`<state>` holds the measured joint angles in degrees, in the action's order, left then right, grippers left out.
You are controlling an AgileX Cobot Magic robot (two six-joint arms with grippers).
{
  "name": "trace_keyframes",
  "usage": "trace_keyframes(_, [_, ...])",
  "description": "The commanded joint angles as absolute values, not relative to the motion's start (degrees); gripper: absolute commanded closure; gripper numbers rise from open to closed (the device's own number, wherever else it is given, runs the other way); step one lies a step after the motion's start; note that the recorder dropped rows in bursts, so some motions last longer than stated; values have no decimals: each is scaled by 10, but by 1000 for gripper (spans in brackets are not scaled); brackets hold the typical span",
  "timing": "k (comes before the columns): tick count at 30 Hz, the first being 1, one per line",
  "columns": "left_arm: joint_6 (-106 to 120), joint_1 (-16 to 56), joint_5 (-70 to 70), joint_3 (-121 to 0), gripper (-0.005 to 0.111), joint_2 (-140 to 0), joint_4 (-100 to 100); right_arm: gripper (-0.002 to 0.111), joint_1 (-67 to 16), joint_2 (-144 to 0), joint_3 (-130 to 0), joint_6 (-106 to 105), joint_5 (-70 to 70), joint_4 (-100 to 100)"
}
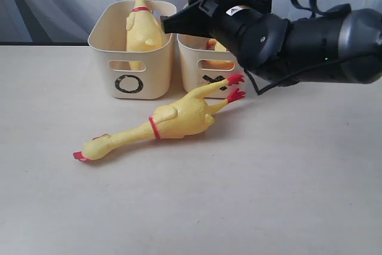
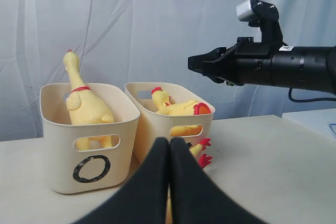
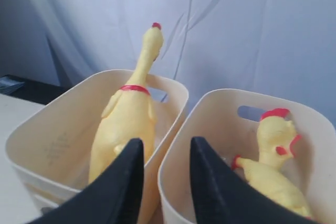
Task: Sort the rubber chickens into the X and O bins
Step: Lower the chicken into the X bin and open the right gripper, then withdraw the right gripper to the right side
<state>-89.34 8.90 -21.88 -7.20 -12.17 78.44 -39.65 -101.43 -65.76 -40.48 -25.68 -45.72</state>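
Loose chicken (image 1: 173, 120) lies on the table (image 1: 268, 207) centre-left in the exterior frame, head at lower left, red feet just beside the X bin (image 1: 190, 71). O bin (image 1: 104, 46), upper left of centre, holds an upright chicken (image 1: 143, 31) with its neck well above the rim. X bin touches it on the right, with at least one chicken inside (image 3: 273, 179).

Right gripper (image 3: 166, 141) hangs over the shared walls, jaws parted, empty. Left gripper (image 2: 169, 141) is pinched shut, empty, bottom centre of its own view.

Risks:
- Right arm dropping from here clips the tall neck or a rim and shoves a bin.
- Grabbing the loose chicken near its feet drags it against the X bin.
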Motion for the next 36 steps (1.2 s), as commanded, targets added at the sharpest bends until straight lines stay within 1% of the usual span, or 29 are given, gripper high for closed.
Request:
trace_keyframes(1, [-895,87,-222,-70,107,-117,786,78,-394,-981,-660,-431,-162,-444])
trace_keyframes(9, [-895,87,-222,-70,107,-117,786,78,-395,-957,-660,-437,56,-275])
trace_keyframes(12, [-895,87,-222,-70,107,-117,786,78,-395,-957,-660,-445,115,-245])
trace_keyframes(27, [-895,87,-222,-70,107,-117,786,78,-395,-956,-660,-445,144,-260])
trace_keyframes(28, [-895,87,-222,-70,107,-117,786,79,-395,-954,-660,-444,150,-260])
trace_keyframes(30, [-895,87,-222,-70,107,-117,786,85,-395,-950,-660,-432,161,-260])
trace_keyframes(31, [-895,87,-222,-70,107,-117,786,92,-394,-945,-660,-422,166,-260])
trace_keyframes(33, [-895,87,-222,-70,107,-117,786,109,-394,-936,-660,-408,169,-260])
trace_keyframes(36, [-895,87,-222,-70,107,-117,786,109,-394,-914,-660,-399,168,-260])
